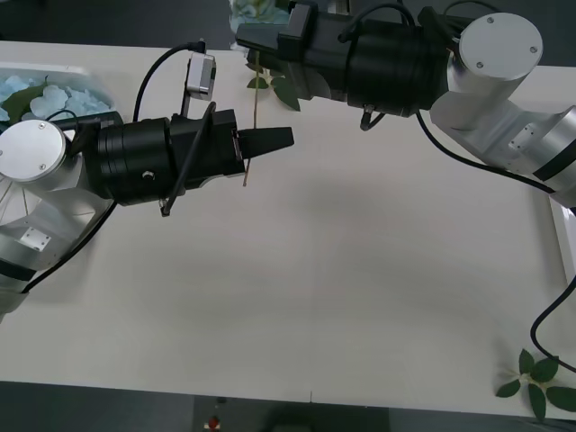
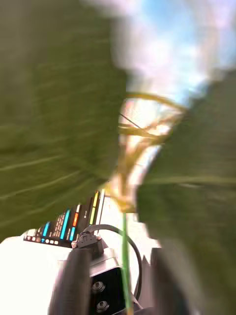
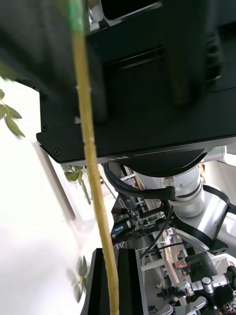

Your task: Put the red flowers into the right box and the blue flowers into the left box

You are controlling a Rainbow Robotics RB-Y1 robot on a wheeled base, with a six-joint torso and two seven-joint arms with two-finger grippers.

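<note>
Both grippers meet mid-table: right gripper (image 1: 245, 36) open around a blue flower (image 1: 255, 11), left gripper (image 1: 286, 138) grasping its stem (image 1: 253, 112) w/ fingers clamped.

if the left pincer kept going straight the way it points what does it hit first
Probably nothing close by: the thin flower stem is already clamped between the left pincer's fingers, with the right pincer open around the flower. Past it lies bare table, though depth is unclear.
</note>
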